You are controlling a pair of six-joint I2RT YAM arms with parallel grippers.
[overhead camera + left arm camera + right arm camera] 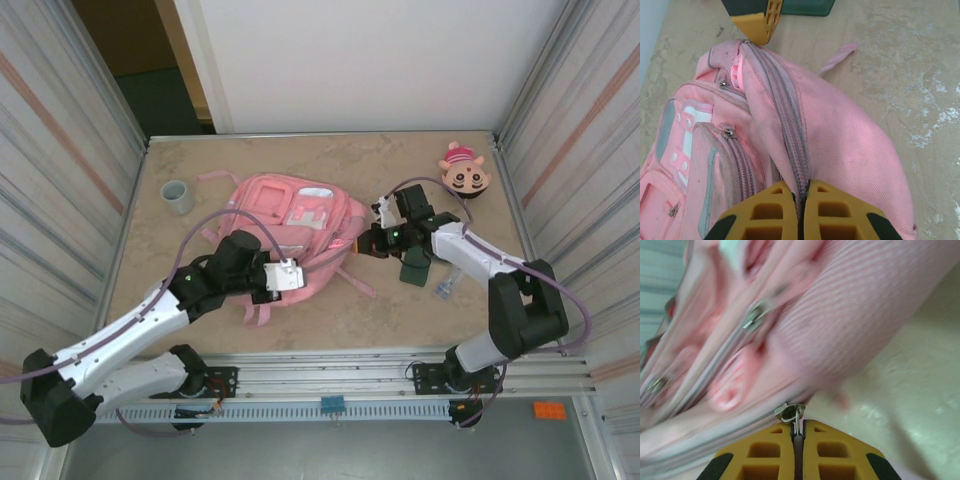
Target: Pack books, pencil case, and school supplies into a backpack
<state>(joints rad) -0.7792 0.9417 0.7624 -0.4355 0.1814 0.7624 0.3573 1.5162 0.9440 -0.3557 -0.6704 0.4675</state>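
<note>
Both clamped on the backpack point(850, 145): left pincer point(800, 192) on zipper seam point(790, 120), right pincer point(798, 429) on zipper pull point(790, 412)

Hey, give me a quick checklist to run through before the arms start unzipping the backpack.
1. The left gripper shut on the backpack at the zip: ok.
2. The right gripper shut on the zip pull: ok.
3. The zip open enough for packing: not ok, it looks closed.
4. The pencil case close beside the backpack: ok.
5. Where the book lies: cannot tell.
</note>
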